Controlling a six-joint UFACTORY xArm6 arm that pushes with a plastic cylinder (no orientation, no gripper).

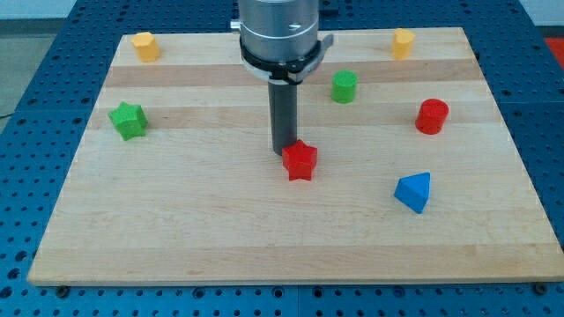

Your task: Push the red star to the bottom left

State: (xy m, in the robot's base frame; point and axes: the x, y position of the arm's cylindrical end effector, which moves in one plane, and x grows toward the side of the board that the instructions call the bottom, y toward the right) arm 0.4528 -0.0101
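Down on the pale wooden board [264, 238], with my tip [282, 155] planted right against the upper-left edge of the small red star-shaped block [300, 160]. Touching or a hair apart, cannot tell from this angle. Dark straight rod [284, 114] hanging from the grey metal cylinder of the arm [278, 26], dropping in from the view's top centre. No pincer on this rig, only the rod, so nothing to call spread or pressed together.

Red star sitting near the middle of the board, a touch toward the view's right of centre, just beside the tip on its lower-right side. Well apart from the bottom left corner.

Around the board: green star-shaped block [129, 120] out at the view's left, mid-height. Yellow block [145, 45] up in the top left corner, shape hard to make out. Second yellow block [403, 42] in the top right, much the same. Green cylinder-like block [344, 86] above and to the right of the rod. Red cylinder block [432, 115] further to the view's right. Blue wedge-shaped block [413, 191] lower right, well apart from the red star. Blue perforated table [26, 176] framing the board on all sides.
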